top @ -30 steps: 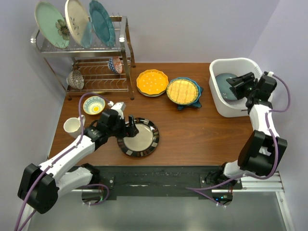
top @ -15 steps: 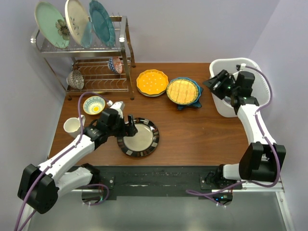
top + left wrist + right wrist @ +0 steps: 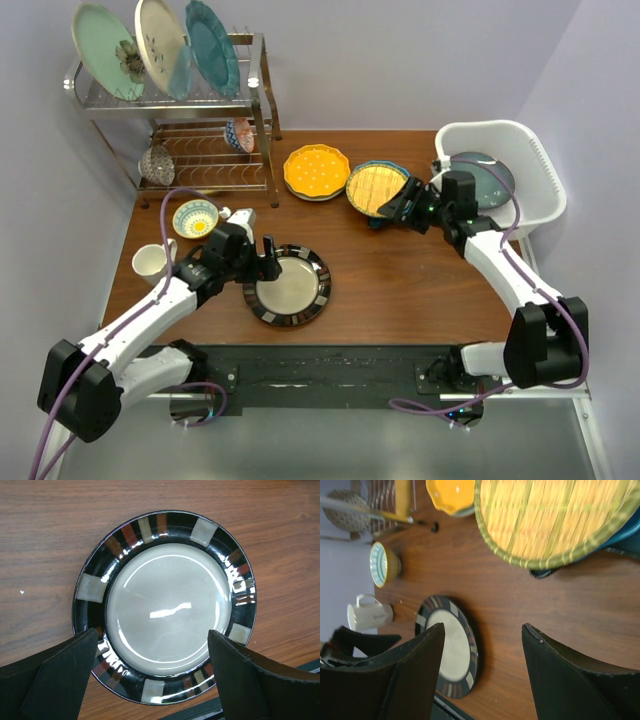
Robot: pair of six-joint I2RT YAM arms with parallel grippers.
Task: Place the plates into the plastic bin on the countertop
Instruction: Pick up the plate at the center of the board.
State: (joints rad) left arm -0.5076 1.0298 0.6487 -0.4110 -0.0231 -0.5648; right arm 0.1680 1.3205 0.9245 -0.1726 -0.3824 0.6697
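The dark patterned plate with a grey centre (image 3: 292, 286) lies flat on the table near the front. My left gripper (image 3: 270, 262) is open at its left rim; in the left wrist view the fingers (image 3: 55, 672) stand either side of the plate's (image 3: 167, 602) near edge, empty. My right gripper (image 3: 392, 207) is open and empty, beside the yellow gridded plate (image 3: 378, 188), which rests on the blue star-shaped plate (image 3: 404, 216). The gridded plate (image 3: 555, 520) fills the top of the right wrist view. The yellow scalloped plate (image 3: 316, 171) lies to its left. The white plastic bin (image 3: 530, 150) holds a plain greyish plate (image 3: 487, 178).
A chrome wire rack (image 3: 200, 100) with three upright plates stands at the back left. A small patterned bowl (image 3: 195, 217) and a white mug (image 3: 150, 262) sit at the left edge, close to my left arm. The bin sits at the table's right edge.
My right gripper has come out of the bin and moved left to the gridded plate, leaving the greyish plate inside. The bin has shifted slightly. My left gripper has barely moved.
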